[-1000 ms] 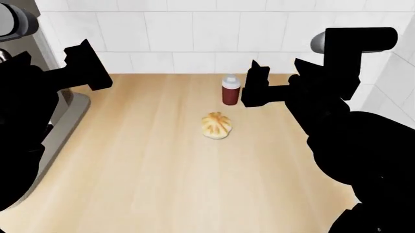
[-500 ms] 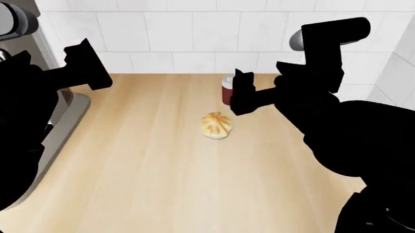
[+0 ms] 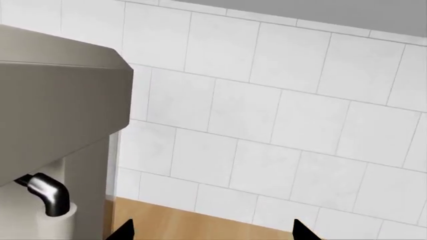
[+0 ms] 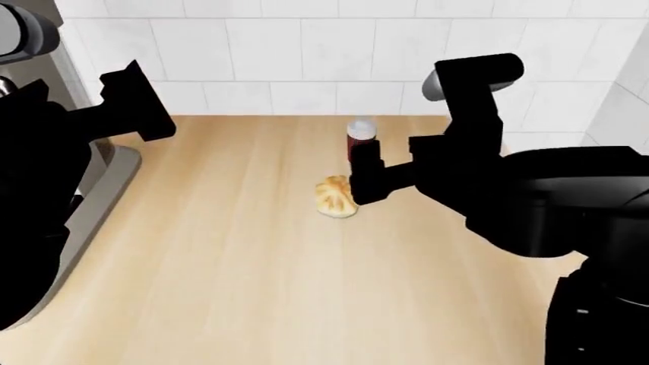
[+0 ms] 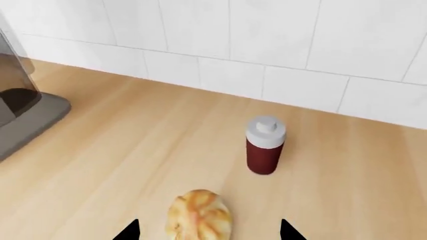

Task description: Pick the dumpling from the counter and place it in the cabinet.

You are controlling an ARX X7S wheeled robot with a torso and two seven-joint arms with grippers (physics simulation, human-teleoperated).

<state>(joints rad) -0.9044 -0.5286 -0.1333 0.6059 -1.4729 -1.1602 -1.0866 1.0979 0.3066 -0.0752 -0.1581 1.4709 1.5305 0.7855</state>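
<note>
The dumpling (image 4: 330, 197), a pale bun with golden-brown pleats, lies on the light-wood counter (image 4: 233, 266). My right gripper (image 4: 365, 176) hangs just over its right side and hides that edge in the head view. In the right wrist view the dumpling (image 5: 199, 215) sits between the two dark fingertips of the right gripper (image 5: 208, 232), which is open and apart from it. My left gripper (image 4: 137, 103) is held high at the left, open and holding nothing; its wrist view shows its tips (image 3: 213, 232) over the counter's back edge (image 3: 187, 222). The cabinet's grey underside shows along the top of the left wrist view.
A dark-red bottle with a white cap (image 4: 359, 137) stands upright just behind the dumpling, also seen in the right wrist view (image 5: 265, 150). A grey coffee machine (image 3: 53, 125) with its base (image 4: 106, 179) occupies the counter's left end. White tiled wall (image 4: 304, 53) runs behind.
My right arm has swung left and down, from beside the bottle to over the dumpling's right side. The left arm, dumpling and bottle have not moved.
</note>
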